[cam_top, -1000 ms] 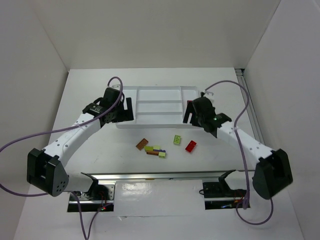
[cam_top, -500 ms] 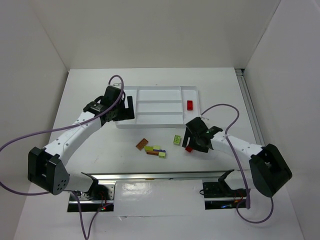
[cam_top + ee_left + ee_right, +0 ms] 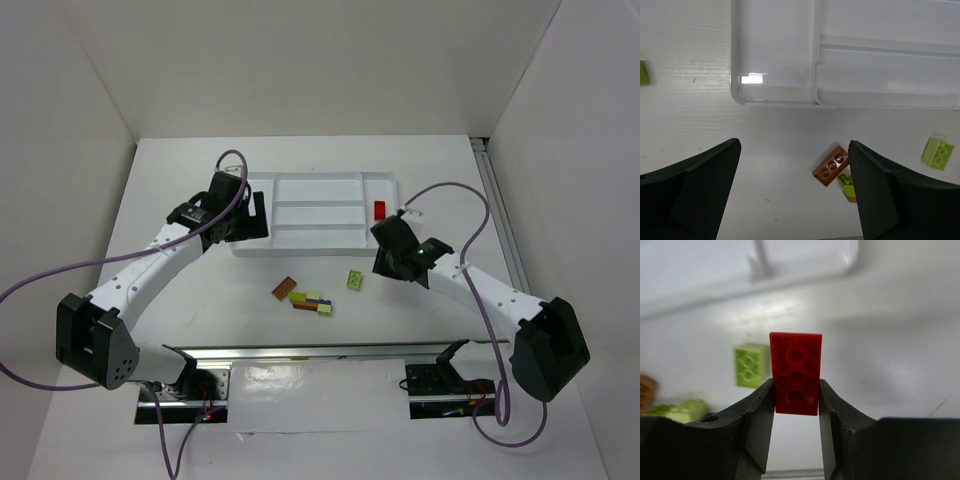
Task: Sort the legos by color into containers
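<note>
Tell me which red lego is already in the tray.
The loose red brick lying in the tray's narrow right-end compartment. The gripped red brick sits between the right gripper's fingers, outside the tray.

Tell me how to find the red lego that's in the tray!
Find the white tray on the table. In its narrow right-end section lies one red lego. It's the only brick seen inside the tray; the other red one is pinched in the right gripper.
</note>
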`<state>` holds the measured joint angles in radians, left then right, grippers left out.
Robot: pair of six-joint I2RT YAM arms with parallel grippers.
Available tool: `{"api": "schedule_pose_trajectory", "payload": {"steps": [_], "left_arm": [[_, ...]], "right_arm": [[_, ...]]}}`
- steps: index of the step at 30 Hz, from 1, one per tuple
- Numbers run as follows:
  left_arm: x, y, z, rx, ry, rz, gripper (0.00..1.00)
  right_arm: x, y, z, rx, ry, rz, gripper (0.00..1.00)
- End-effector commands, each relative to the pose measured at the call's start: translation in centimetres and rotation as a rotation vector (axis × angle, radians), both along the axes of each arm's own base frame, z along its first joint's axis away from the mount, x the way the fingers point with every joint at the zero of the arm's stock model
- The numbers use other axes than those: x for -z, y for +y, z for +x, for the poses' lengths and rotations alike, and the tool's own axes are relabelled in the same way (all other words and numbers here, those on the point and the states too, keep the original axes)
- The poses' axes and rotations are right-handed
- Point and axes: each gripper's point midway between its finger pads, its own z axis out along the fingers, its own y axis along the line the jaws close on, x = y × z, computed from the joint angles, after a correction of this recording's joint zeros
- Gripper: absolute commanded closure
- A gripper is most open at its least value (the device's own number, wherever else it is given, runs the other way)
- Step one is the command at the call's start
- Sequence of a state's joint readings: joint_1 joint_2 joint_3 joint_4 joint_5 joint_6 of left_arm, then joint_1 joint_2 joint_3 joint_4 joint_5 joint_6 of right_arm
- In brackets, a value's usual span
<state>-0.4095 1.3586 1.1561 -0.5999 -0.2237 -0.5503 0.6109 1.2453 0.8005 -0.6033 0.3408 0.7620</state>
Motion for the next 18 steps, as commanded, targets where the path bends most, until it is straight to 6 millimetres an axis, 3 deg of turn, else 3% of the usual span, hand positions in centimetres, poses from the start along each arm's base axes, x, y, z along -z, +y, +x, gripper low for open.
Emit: {"api": "schedule_pose_trajectory", "payload": {"steps": [1,3,10,11,12,13,14,15,17,18], "left_arm": [[0.2,0.7,0.2,-0.034,0.002,0.035,0.00],[0.5,1.6,0.3,-0.108,-0.006,0.051,0.00],[0.5,2.5,-0.4,-0.172,0.020,0.045,0.00],[0.5,2.8,-0.3,-0.181,0.020,0.045,0.00],[0.5,2.7,-0.1,-0.188,0.020,0.039,0.00],[0.4,3.5,0.2,-0.218,0.009,0.060,0.00],[0.8,4.1,0.3,-0.236,0.024,0.083,0.00],[1.2,5.2,0.4,-0.276,0.040,0.096,0.00],[1.9,6.2,0.5,-0.311,0.090,0.104,0.00],[1.8,6.9,0.9,-0.336,0.092,0.092,0.00]], "right_arm": [[-6.0,-0.7,4.3,-0.006,-0.194,-0.095,0.63],[-7.9,-0.6,6.4,-0.004,-0.256,-0.146,0.63],[-9.5,-1.1,15.6,0.058,-0.357,-0.129,0.63],[-9.4,-1.8,16.8,0.069,-0.360,-0.133,0.63],[-7.8,-1.6,17.9,0.057,-0.329,-0.138,0.63],[-8.6,-1.7,19.3,0.074,-0.354,-0.128,0.61],[-8.0,-2.2,20.1,0.085,-0.340,-0.126,0.61],[-6.4,-2.1,20.8,0.068,-0.308,-0.130,0.61],[-6.3,-1.9,22.2,0.069,-0.312,-0.112,0.49],[-5.2,-2.2,22.5,0.070,-0.280,-0.119,0.39]]}}
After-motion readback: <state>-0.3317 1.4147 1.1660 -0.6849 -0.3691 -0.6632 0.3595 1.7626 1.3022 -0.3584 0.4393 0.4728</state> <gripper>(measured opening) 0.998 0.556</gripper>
